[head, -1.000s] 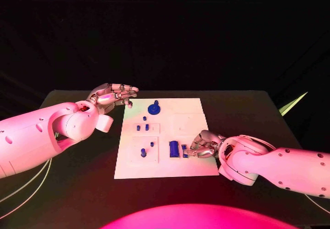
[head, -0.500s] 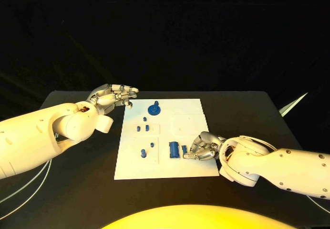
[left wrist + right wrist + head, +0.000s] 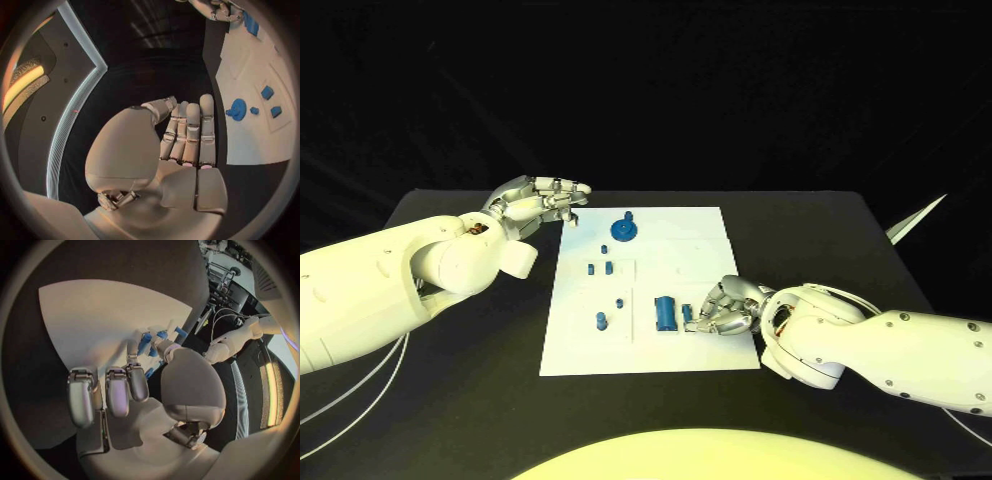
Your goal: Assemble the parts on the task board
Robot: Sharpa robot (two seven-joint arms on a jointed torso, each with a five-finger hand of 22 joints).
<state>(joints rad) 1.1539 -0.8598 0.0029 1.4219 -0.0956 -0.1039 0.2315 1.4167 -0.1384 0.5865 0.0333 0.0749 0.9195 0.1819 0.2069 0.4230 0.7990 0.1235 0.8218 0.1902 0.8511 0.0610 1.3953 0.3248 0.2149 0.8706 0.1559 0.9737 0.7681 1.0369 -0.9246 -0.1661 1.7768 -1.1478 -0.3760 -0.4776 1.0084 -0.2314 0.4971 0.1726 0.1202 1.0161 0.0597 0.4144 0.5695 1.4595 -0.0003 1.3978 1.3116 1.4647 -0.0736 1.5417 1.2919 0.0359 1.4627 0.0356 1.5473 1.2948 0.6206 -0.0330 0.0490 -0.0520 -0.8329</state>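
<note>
Your right robot hand sits low over the near right part of the task board, fingers curled in beside the tall blue block; a smaller blue part stands just right of that block, right at the fingertips; in the right wrist view the thumb and a finger appear to close on a small blue piece, though you cannot tell for sure whether it is truly pinched or merely touched. You would read that low, tucked pose as fine work: the part is being steadied or pressed into its seat next to the block, so the hand stays close to keep it upright.

Your left robot hand hovers over the black tabletop just beside the far left corner of the board; its fingers are open and stretched out straight, holding nothing; that parks it clear of the working area so it shades no parts.

The rest of the parts wait where they are: the round blue disc near the far edge, a tiny piece just below it, a pair of small pegs in a raised square, and two more pieces in the near left square; you would judge the assembly still only partly done.
</note>
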